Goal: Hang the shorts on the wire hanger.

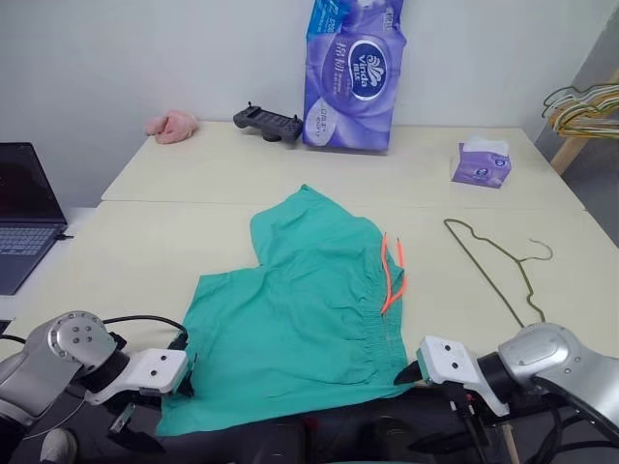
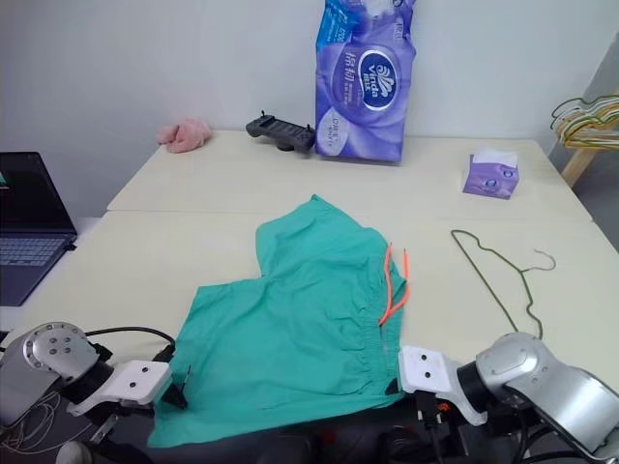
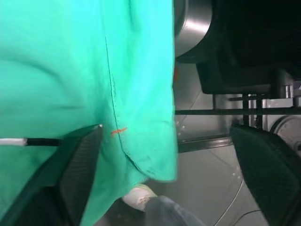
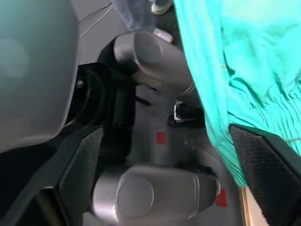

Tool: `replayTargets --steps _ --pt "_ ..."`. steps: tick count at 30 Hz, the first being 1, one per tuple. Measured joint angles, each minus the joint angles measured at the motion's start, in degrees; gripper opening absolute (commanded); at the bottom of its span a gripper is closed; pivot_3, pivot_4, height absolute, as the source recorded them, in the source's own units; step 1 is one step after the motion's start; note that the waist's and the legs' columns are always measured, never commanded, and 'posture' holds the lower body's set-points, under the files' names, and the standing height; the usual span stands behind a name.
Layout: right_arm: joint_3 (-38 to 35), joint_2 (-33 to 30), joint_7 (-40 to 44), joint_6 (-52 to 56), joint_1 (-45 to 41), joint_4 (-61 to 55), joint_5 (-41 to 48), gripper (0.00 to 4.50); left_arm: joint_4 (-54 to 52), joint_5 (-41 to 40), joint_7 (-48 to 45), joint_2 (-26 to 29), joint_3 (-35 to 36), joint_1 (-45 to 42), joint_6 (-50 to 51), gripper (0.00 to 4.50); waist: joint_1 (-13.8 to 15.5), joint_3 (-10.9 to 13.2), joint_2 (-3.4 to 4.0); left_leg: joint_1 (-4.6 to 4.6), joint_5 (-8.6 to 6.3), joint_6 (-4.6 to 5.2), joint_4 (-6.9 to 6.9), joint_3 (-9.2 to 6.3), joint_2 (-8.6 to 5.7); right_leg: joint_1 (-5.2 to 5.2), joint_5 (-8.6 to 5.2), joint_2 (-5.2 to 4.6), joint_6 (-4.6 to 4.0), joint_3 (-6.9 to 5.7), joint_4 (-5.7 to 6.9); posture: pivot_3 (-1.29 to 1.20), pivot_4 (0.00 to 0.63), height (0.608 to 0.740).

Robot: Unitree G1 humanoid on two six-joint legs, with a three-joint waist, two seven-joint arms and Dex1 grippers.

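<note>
shorts (image 1: pixel 309 309): lying flat, near hem hanging over the table edge
wire hanger (image 1: pixel 498 266): resting just right of shorts, long axis running away
right gripper (image 1: pixel 411 372): nearer hanger, fingers spread, released
left gripper (image 1: pixel 184 372): spread, released

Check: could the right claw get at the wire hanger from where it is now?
Probably yes. The right claw is open at the table's near edge, and the wire hanger lies flat beyond it, beside the shorts with nothing between.
</note>
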Motion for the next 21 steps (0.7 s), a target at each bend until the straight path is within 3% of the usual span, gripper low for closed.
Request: replayTargets --steps 4,10,12,15,21 --pt "-2.52 -1.91 4.10 2.38 -4.97 4.38 4.65 4.50 0.27 -6.77 -0.04 2.21 -2.15 -6.44 5.46 4.49 0.12 0.24 0.02 -0.03 0.03 0.03 0.05 -0.04 0.05 -0.03 -0.06 -0.17 -0.11 -0.30 -0.05 0.14 0.084 0.740" --pt "-8.75 -0.69 4.66 9.56 -11.28 9.79 15.02 4.50 1.85 -18.57 0.07 -0.56 -2.01 -26.25 21.07 4.49 -0.44 0.31 -0.09 -0.18 0.08 -0.02 0.05 0.29 0.37 0.30 0.05 -0.17 0.22 -0.60 -0.23 0.13 0.082 0.740" --pt "-11.66 2.25 1.82 11.41 -12.22 11.81 17.65 4.50 3.73 -20.56 1.37 -5.17 -1.89 -32.14 26.99 4.49 -0.70 0.33 -0.17 -0.30 0.07 -0.01 0.02 0.28 0.39 0.23 -0.03 -0.11 0.35 -0.58 -0.23 0.12 0.080 0.740" --pt "-15.80 10.02 -6.88 12.67 -16.32 15.83 18.86 4.50 6.87 -22.17 10.38 -15.49 1.03 -40.62 33.55 4.49 -0.89 0.33 -0.32 -0.58 0.07 -0.02 0.09 0.23 0.39 0.02 -0.02 -0.11 0.35 -0.55 -0.14 0.11 0.077 0.740" --pt "-20.89 22.12 -31.72 10.82 -19.98 22.97 8.77 4.50 4.09 -21.57 30.30 -31.85 6.62 -42.33 32.94 4.49 -1.41 0.24 -0.39 -0.83 0.08 -0.04 0.09 0.38 0.21 -0.36 0.18 -0.31 0.02 -0.24 0.06 0.06 0.071 0.740"
